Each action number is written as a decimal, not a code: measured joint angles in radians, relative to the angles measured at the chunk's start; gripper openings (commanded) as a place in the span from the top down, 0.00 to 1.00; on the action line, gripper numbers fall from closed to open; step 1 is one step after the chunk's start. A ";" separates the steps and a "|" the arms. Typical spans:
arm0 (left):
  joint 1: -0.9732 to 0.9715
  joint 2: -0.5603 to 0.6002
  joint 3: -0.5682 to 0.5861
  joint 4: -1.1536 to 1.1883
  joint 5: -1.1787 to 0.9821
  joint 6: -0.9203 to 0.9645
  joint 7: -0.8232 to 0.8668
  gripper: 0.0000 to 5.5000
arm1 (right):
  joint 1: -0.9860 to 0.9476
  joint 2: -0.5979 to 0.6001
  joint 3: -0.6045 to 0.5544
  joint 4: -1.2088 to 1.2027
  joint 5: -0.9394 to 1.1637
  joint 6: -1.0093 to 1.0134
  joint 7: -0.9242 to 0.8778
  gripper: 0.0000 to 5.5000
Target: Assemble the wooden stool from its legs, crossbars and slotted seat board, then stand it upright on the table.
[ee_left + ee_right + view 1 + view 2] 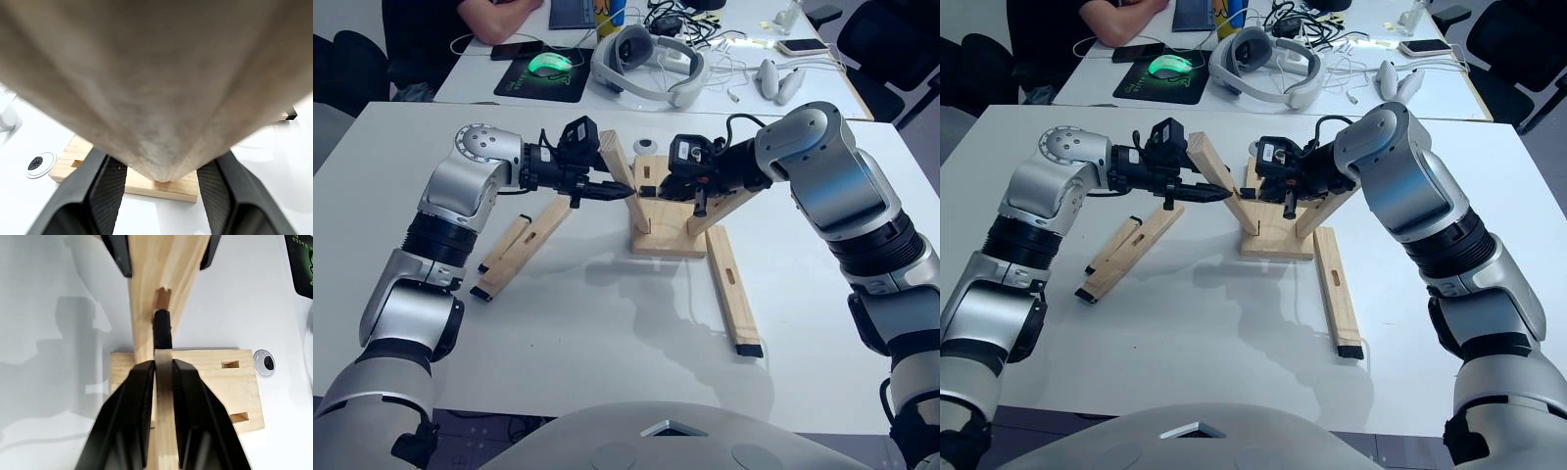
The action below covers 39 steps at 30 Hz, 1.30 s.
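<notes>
The slotted seat board (663, 238) lies flat at mid-table. A wooden leg (617, 162) stands tilted on its left edge, and my left gripper (619, 193) is shut on this leg about halfway up. In the left wrist view the leg (156, 73) looms between the dark fingers (110, 191). My right gripper (700, 201) is shut on a black-tipped crossbar, near a second leg (729, 204), which leans from the board's right side. In the right wrist view the crossbar (164, 396) is edge-on, pointing at a slot (164, 297) in the first leg.
A loose slotted leg (734, 289) lies on the table right of the board. Two more wooden pieces (524, 245) lie at the left. A white round grommet (646, 147) sits behind the board. A second table behind holds a headset (646, 64), cables and a mouse pad.
</notes>
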<state>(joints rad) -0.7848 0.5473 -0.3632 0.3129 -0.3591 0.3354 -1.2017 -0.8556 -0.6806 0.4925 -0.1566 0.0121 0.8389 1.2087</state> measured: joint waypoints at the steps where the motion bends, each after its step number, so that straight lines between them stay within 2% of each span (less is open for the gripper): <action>1: -0.003 -0.003 -0.004 -0.001 0.005 0.000 0.001 0.63 | 0.002 0.001 -0.001 -0.001 0.000 0.002 0.000 0.92; 13: -0.035 -0.054 -0.031 0.025 0.045 0.007 0.022 0.63 | 0.028 -0.007 -0.012 -0.001 0.000 0.014 -0.013 0.92; 33: -0.016 -0.047 -0.048 -0.125 0.081 0.106 0.069 0.63 | 0.031 -0.029 -0.005 -0.031 -0.005 0.028 0.003 0.92; 34: -0.016 -0.047 -0.048 -0.125 0.081 0.105 0.069 0.63 | 0.031 -0.029 -0.005 -0.029 -0.005 0.023 0.001 0.85; 35: -0.015 -0.047 -0.048 -0.125 0.081 0.105 0.069 0.63 | 0.032 -0.029 -0.005 -0.028 -0.006 0.018 0.000 0.83; 39: -0.015 -0.060 -0.063 -0.147 0.087 0.098 0.069 0.63 | 0.042 0.008 0.001 -0.009 -0.005 0.006 -0.017 0.83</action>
<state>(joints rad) -0.7995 0.4868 -0.4260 0.1655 -0.2718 0.4330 -1.1330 -0.8139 -0.6724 0.4937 -0.1657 0.0073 0.8450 1.1917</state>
